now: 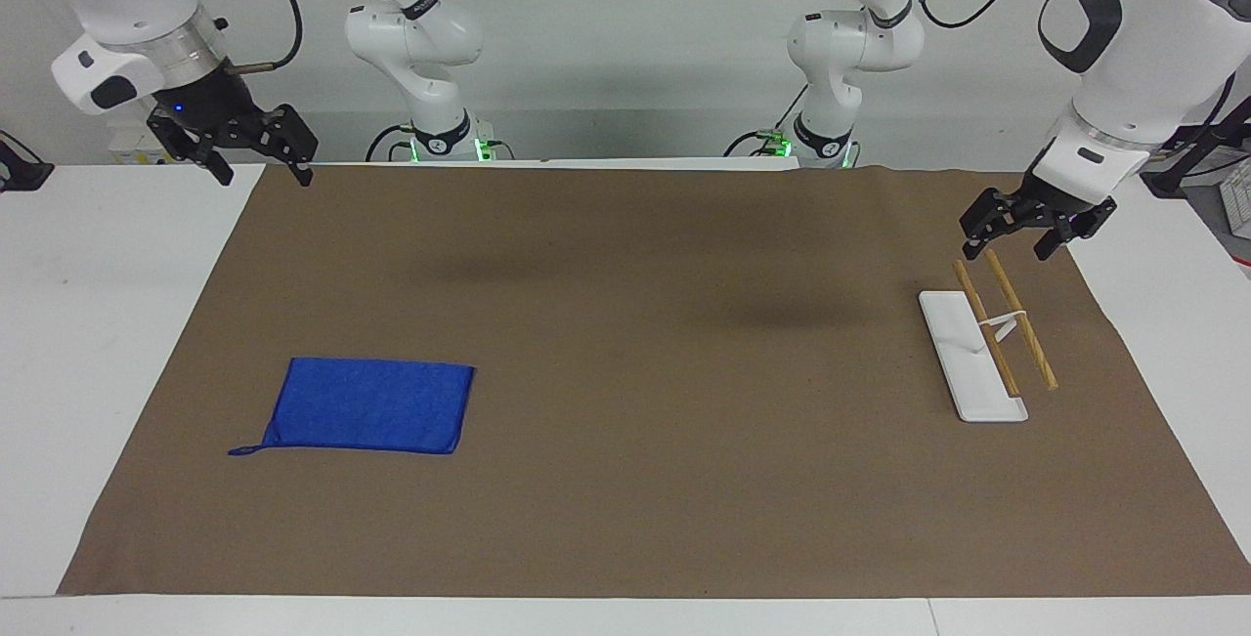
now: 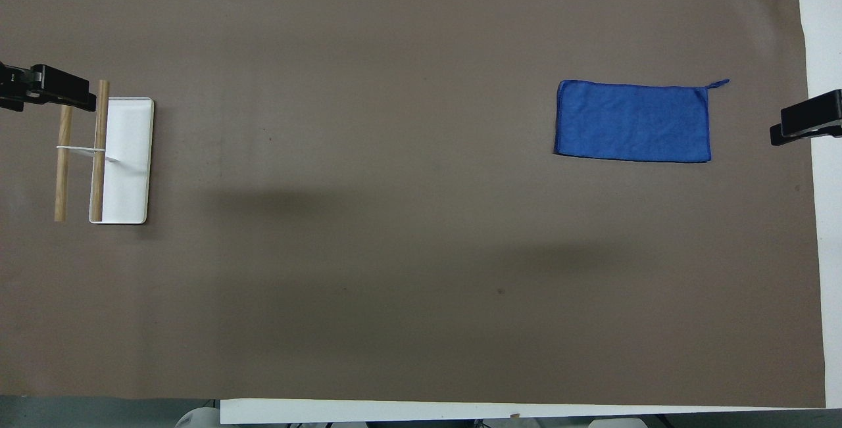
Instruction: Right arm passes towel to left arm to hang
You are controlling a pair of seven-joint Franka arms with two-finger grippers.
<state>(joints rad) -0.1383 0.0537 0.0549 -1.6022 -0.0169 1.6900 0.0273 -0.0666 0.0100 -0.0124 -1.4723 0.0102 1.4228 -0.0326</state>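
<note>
Black jaws stand released and empty on both arms, each raised at its own end of the desk [image 1: 59, 343]: the right gripper [image 1: 262, 159], marked by a small blue light, hangs over the edge of the brown mat [image 1: 625, 480], and the left gripper [image 1: 1013, 247] hovers just above the ends of the two wooden rails [image 1: 1021, 333] of the rack. That spacing suits the plan, I judge: the right arm is at the towel's end for the pickup, the left waits by the rack to receive and hang. The rack's white base [image 1: 953, 353] lies flat on the mat, its rails running level above it side by side. The towel [image 1: 371, 405] lies flat and untouched on the mat toward the right arm's end, a bright blue fuzzy rectangle, smooth and unwrinkled, with a small loop [image 1: 244, 449] sticking out from one corner.
</note>
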